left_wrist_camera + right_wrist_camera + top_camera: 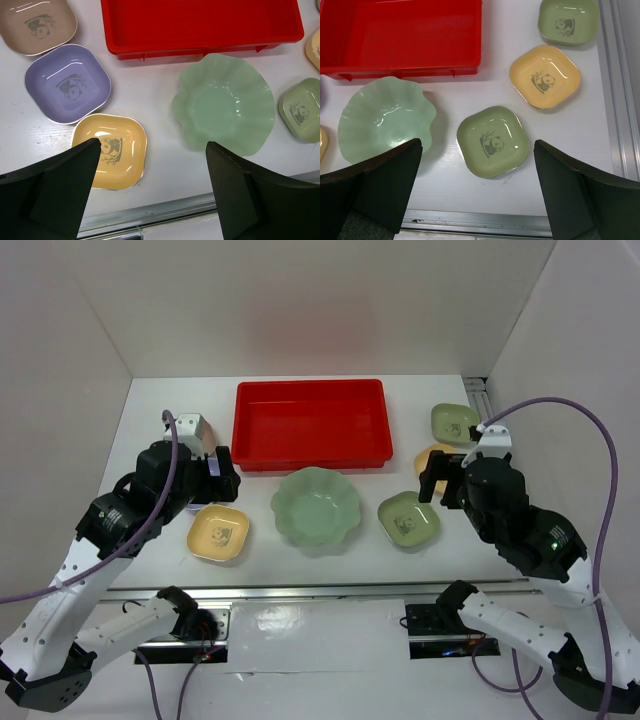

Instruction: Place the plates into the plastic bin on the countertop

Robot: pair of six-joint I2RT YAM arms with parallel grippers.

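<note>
The empty red plastic bin [310, 425] stands at the back of the white countertop [255, 565]. In front of it lie the large pale-green scalloped plate [316, 508], a yellow plate [219, 534] and a green plate [409, 519]. Another yellow plate [545, 76] and a second green plate [568, 21] lie at the right. Lavender [67, 82] and pink-tan [35, 25] plates lie at the left, hidden under the arm in the top view. My left gripper [154, 145] is open and empty above the yellow plate [112, 150]. My right gripper [477, 143] is open and empty above the green plate [492, 141].
An aluminium rail [320, 590] runs along the near edge and another rail [620, 100] along the right side. White walls enclose the counter on three sides.
</note>
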